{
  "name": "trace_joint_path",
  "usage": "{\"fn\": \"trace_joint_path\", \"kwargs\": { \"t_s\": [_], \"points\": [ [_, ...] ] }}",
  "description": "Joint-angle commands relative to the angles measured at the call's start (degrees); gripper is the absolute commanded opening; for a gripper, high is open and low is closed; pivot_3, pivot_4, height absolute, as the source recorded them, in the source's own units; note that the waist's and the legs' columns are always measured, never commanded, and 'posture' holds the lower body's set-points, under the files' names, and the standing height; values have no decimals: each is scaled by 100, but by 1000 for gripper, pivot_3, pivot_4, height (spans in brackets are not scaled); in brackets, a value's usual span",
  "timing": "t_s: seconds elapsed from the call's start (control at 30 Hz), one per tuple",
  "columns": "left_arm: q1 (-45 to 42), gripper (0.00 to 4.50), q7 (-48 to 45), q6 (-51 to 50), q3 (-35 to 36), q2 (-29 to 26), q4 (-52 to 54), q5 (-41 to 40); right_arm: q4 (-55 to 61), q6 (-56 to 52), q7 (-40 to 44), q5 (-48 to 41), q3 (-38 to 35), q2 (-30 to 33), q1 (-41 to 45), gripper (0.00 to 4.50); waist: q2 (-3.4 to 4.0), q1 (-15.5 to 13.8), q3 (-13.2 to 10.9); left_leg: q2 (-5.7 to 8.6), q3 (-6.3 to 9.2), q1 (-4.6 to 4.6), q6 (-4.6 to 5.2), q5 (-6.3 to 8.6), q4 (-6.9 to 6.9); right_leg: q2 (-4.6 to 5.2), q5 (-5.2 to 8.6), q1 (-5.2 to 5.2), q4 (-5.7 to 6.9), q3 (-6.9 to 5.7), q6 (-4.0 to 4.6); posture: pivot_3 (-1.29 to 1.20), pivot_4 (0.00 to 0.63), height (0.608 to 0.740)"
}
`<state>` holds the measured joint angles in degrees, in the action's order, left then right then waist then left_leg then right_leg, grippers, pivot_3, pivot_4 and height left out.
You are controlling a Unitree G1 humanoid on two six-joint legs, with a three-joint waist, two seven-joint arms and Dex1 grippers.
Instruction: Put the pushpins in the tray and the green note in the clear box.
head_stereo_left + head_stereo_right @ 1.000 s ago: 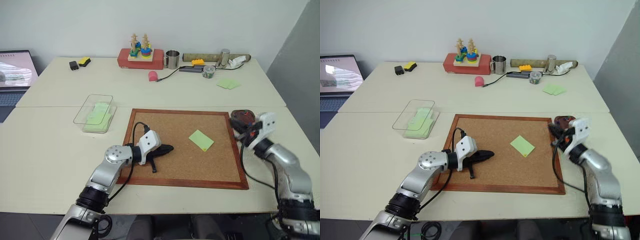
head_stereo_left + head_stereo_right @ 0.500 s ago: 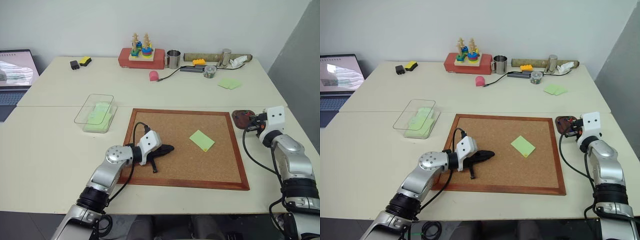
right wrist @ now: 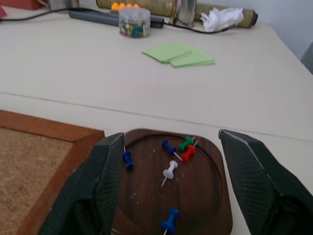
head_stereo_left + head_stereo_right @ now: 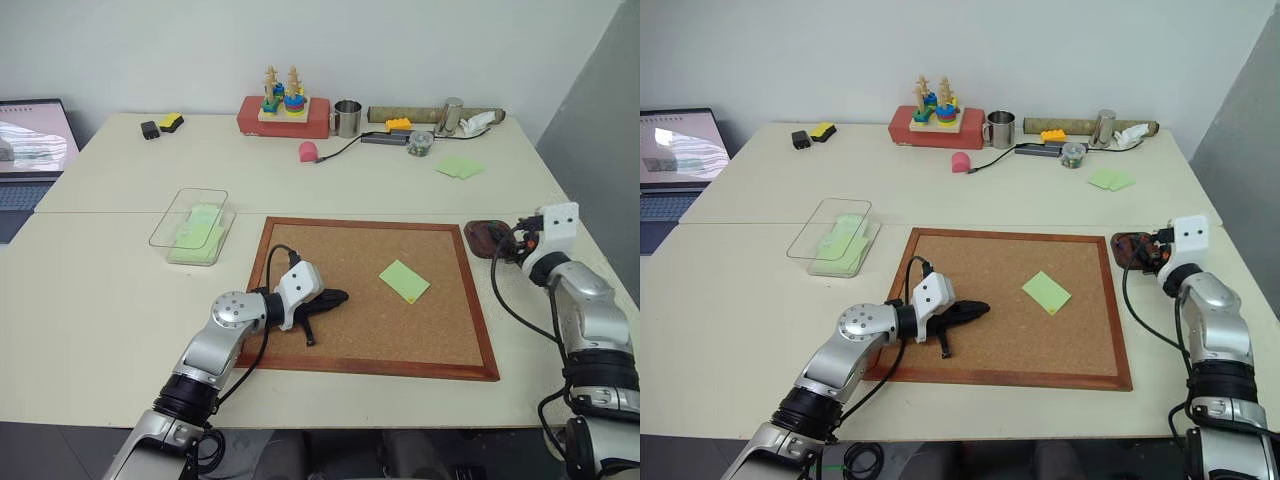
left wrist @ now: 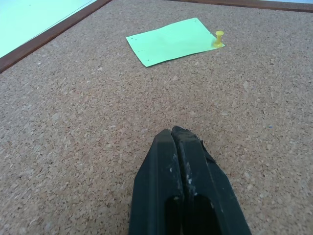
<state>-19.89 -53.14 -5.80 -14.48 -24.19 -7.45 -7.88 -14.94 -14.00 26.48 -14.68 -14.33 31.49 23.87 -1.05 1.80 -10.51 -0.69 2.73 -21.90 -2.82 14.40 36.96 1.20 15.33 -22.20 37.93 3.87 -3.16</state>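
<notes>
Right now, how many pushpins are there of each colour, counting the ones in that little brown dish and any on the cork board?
Blue pushpins: 3, all in the tray
Red pushpin: 1, in the tray
Green pushpin: 1, in the tray
White pushpin: 1, in the tray
Yellow pushpin: 1, at a corner of the green note on the cork board
Total: 7

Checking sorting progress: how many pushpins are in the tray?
6 pushpins in the tray: three blue, green, red, white. The right gripper may hide more.
</notes>
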Motion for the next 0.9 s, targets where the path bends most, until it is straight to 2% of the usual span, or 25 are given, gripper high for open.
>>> {"fn": "trace_joint_path", "kwargs": {
  "t_s": [0.03, 0.13, 0.3, 0.43, 0.63, 0.9],
  "points": [
    [132, 0, 54, -107, -108, -52, -250, 217, 1398, 84, 907, -222, 254, 353, -601, 3115, 1, -1, 0, 0, 3, -2, 0, 0, 0, 0, 1, 0, -1, -3, -2, 0, 150, 740],
    [125, 0, 31, -96, -111, -65, -263, 216, 2389, -31, 1505, -490, 522, 507, -1207, 3115, 1, 2, 1, -1, 3, -1, 0, 0, -1, 0, 5, 1, -1, -3, -8, 0, 150, 740],
    [97, 0, 10, -77, -129, -63, -296, 225, 3195, -246, 1798, -663, 886, 460, -1841, 3115, 1, 2, 1, -1, 1, 2, 0, 0, 4, 0, 9, 3, 1, -1, -18, 0, 150, 740],
    [75, 0, -6, -64, -144, -63, -315, 235, 3164, -15, 1676, -494, 1152, 130, -1954, 3115, -1, 2, 3, -1, 1, 2, 0, 0, 4, -1, 9, 4, -1, -2, -20, 0, 150, 740],
    [62, 0, -21, -58, -150, -76, -329, 243, 2787, 340, 1785, -110, 1628, -32, -1968, 3115, -2, 3, 3, 0, 1, 2, 0, 0, 5, 0, 9, 4, -2, -3, -20, 0, 150, 740],
    [99, 0, -5, -76, -160, -88, -284, 255, 2177, 588, 1792, 22, 1773, -202, -1797, 3115, -1, 2, 3, -1, 1, 2, 0, 0, 4, 0, 9, 3, -2, -2, -20, 0, 150, 740]
  ]
}}
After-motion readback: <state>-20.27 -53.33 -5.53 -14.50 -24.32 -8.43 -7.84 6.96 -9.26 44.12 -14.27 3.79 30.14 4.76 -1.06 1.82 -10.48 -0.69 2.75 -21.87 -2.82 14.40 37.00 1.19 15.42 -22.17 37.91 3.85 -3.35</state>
